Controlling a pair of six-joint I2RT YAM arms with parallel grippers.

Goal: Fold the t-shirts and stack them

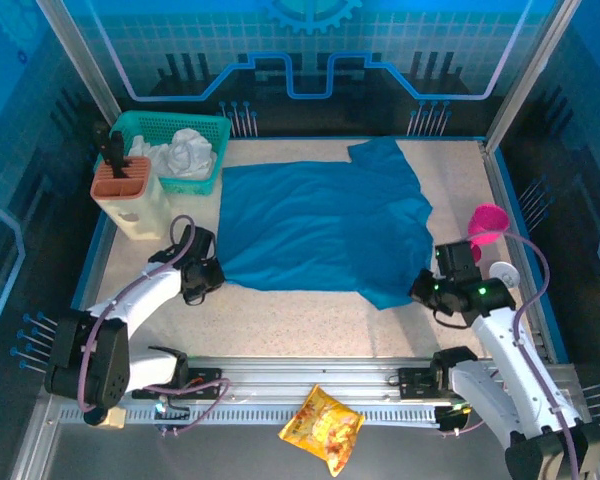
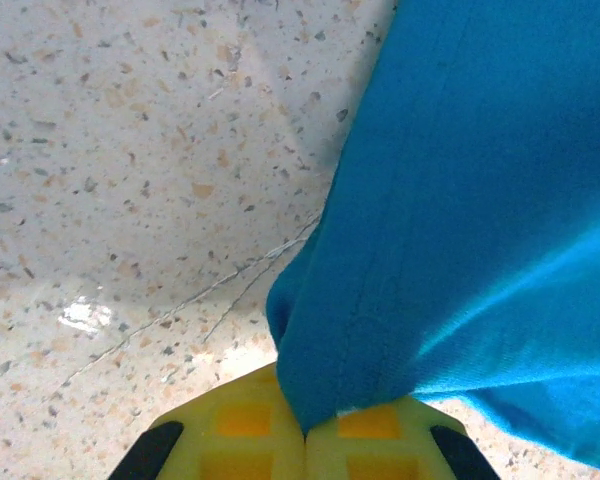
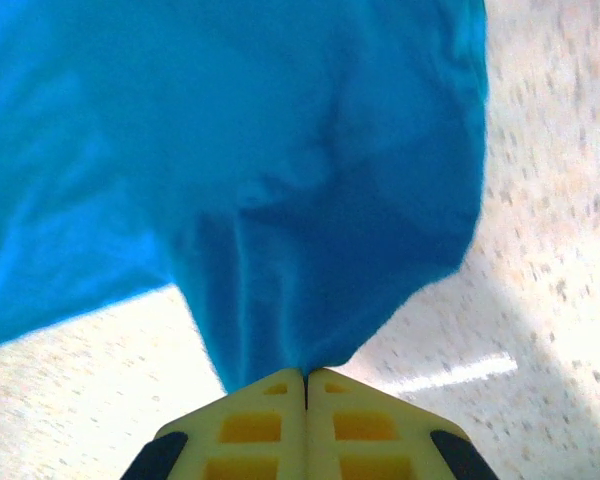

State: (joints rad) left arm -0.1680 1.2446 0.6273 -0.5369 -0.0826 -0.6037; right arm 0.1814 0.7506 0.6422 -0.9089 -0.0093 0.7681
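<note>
A teal-blue t-shirt point(image 1: 320, 225) lies spread over the middle of the speckled table, one sleeve pointing to the far right. My left gripper point(image 1: 212, 272) is shut on the shirt's near left corner; in the left wrist view the fabric point(image 2: 460, 220) runs down into the closed yellow fingers point(image 2: 240, 430). My right gripper point(image 1: 422, 285) is shut on the near right corner, and in the right wrist view the cloth point(image 3: 280, 200) bunches into a fold pinched between the closed fingers point(image 3: 360, 425).
A teal basket point(image 1: 180, 150) with white cloth stands at the back left, a beige holder with an orange top point(image 1: 128, 195) in front of it. A pink cup point(image 1: 487, 222) sits at the right edge. A snack bag point(image 1: 322, 428) lies beyond the near rail.
</note>
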